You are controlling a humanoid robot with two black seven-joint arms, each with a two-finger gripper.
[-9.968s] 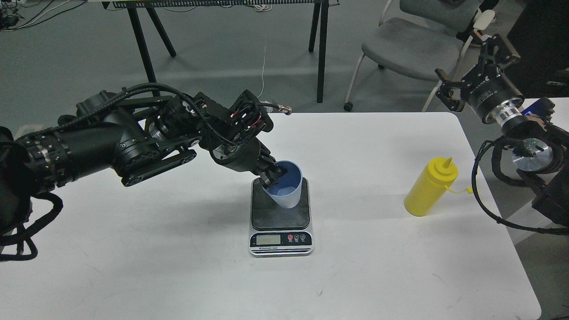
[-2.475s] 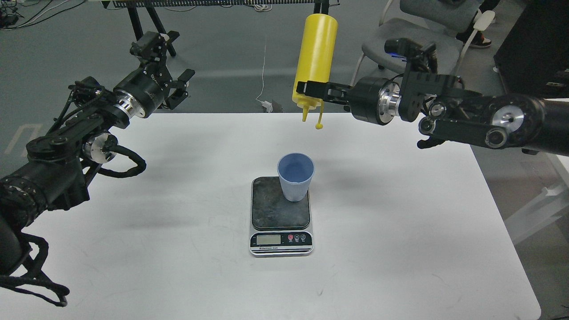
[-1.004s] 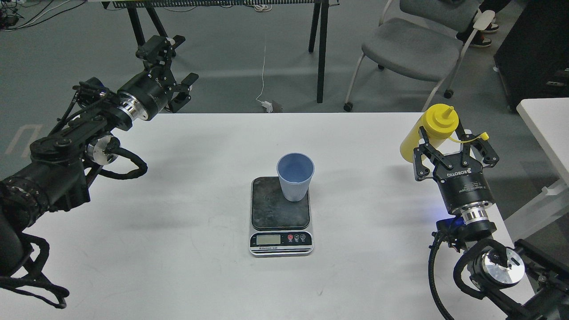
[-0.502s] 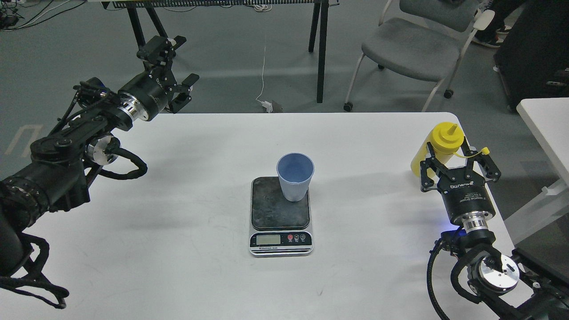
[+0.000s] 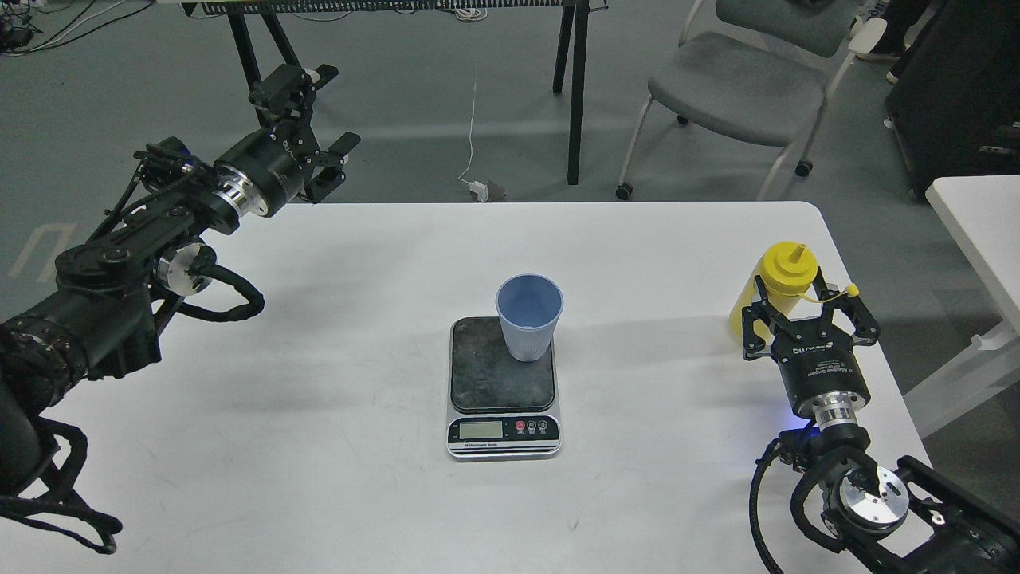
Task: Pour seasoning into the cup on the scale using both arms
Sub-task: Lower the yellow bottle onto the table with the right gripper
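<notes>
The light blue cup (image 5: 528,319) stands upright on the back right part of the scale's dark plate (image 5: 486,375). The scale's display and buttons face me. The yellow seasoning bottle (image 5: 785,267) is upright at the table's right edge, nozzle up, its tethered cap hanging to the right. My right gripper (image 5: 806,312) holds it near its top from the near side, and its fingertips and the bottle's base are hidden. My left gripper (image 5: 333,166) is open and empty above the table's far left edge, well away from the cup.
The white table (image 5: 319,359) bears only the scale, cup and bottle. A grey chair (image 5: 741,80) and black table legs (image 5: 574,96) stand behind it. A second white table (image 5: 980,215) is at the right.
Since the pour over the cup, my right arm has swung the bottle back upright to the table's right edge. In the last second it has been lowering it. The left arm has barely moved.
</notes>
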